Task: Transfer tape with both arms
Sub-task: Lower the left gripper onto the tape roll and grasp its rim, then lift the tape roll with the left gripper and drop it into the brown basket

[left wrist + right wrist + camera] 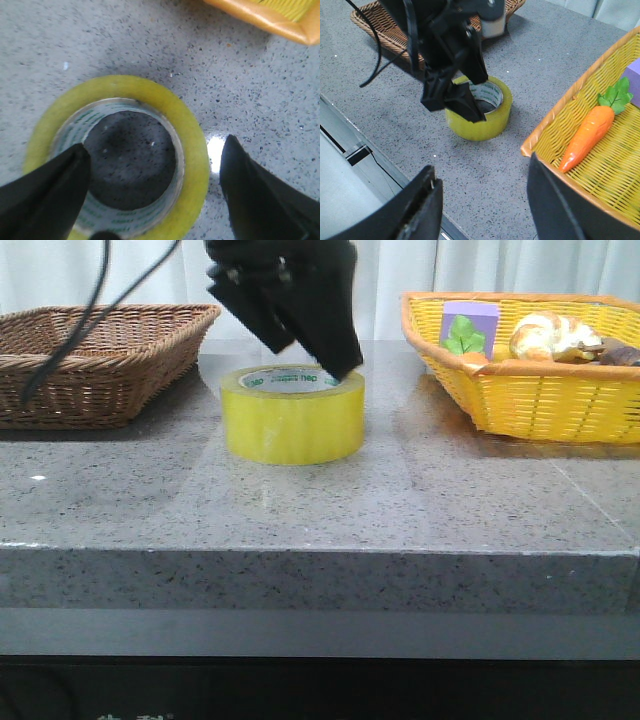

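Now: one tape (293, 425) | two hands (both agape) | two baskets

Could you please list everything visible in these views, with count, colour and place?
tape: one, yellow, white core, flat on the counter's centre
brown basket: one, brown wicker, far left
yellow basket: one, yellow wicker, far right
carrot: one, orange with green leaves, in yellow basket
purple box: one, in yellow basket
counter: one, grey speckled stone
left gripper: black, open, above the tape's wall
right gripper: black, open, raised between tape and yellow basket
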